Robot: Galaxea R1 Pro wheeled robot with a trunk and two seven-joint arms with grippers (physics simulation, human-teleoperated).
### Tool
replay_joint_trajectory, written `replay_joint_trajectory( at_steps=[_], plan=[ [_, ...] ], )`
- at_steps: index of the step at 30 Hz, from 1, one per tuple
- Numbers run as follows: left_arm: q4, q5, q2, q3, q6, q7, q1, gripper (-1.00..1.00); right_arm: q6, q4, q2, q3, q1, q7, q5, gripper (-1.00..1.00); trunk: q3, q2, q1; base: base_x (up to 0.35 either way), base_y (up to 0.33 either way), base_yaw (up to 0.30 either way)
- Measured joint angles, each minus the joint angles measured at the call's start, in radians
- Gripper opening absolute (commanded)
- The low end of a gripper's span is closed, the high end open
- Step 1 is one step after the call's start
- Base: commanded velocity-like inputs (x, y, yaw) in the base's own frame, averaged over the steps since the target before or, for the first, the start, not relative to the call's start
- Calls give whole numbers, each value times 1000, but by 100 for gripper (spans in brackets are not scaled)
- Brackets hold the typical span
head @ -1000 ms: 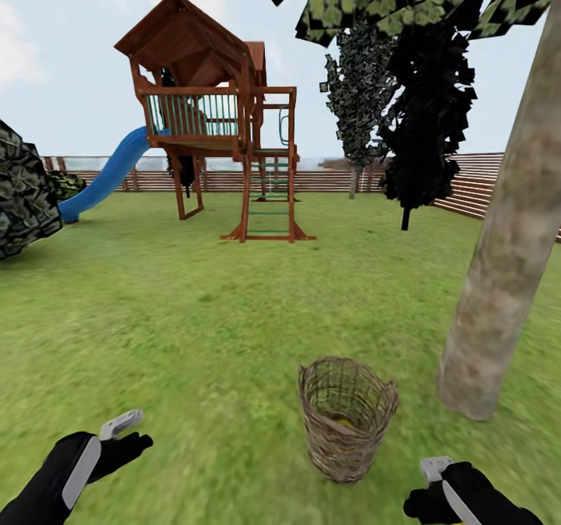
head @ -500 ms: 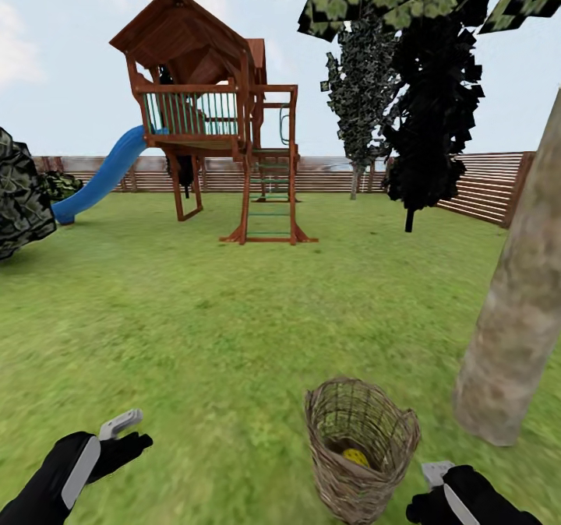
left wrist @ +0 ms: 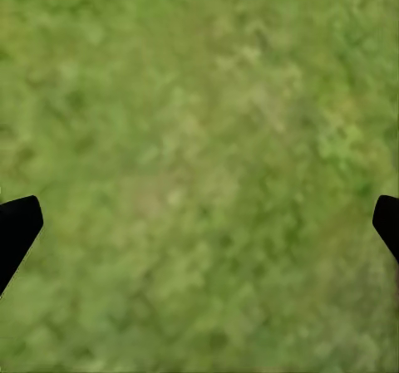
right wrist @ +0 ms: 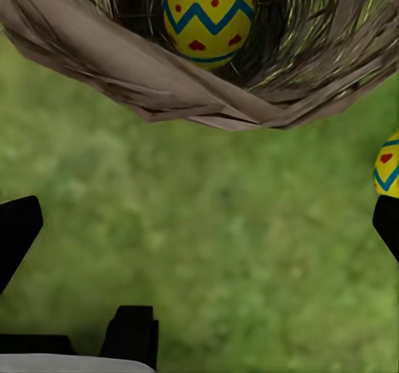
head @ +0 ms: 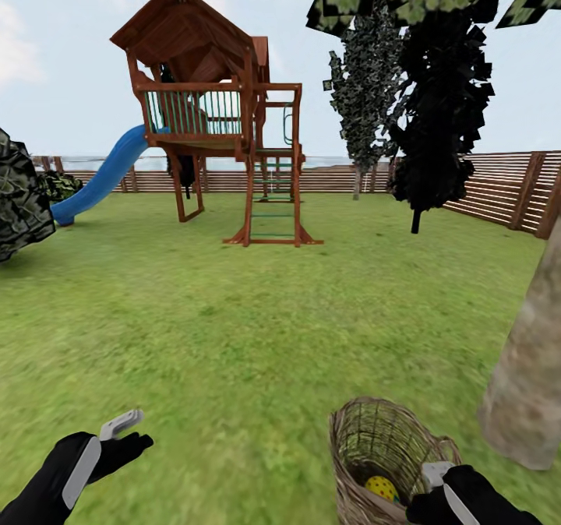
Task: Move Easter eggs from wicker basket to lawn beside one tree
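Note:
The wicker basket (head: 387,456) stands upright on the lawn (head: 234,330) at the lower right of the head view, close to the thick pale tree trunk (head: 527,385). One yellow Easter egg (head: 381,488) with zigzag bands lies inside it, clearer in the right wrist view (right wrist: 208,14). A second egg (right wrist: 387,165) shows partly beyond the basket's rim (right wrist: 166,82), over grass. My right gripper (head: 436,472) hovers at the basket's near side, open and empty (right wrist: 199,232). My left gripper (head: 125,431) hangs open over bare grass (left wrist: 199,223), well left of the basket.
A wooden playhouse (head: 210,112) with a blue slide (head: 101,178) stands far ahead. A black-leaved thin tree (head: 436,120) and slatted fence (head: 506,186) are at the back right. A dark bush (head: 19,198) sits at the left edge.
The whole view has shifted, so the camera moved closer. The basket now sits lower and further right, and the egg inside has come into sight. Both arms hold the same pose.

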Motion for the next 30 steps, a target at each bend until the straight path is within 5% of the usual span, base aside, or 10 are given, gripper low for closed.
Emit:
replay_joint_trajectory(
  at_steps=[30],
  plan=[
    [3,-5,-36,-2,-3,9,0,100,2,0,2,0,0,0,0,100,88,196,-107,3,2,0]
  ],
)
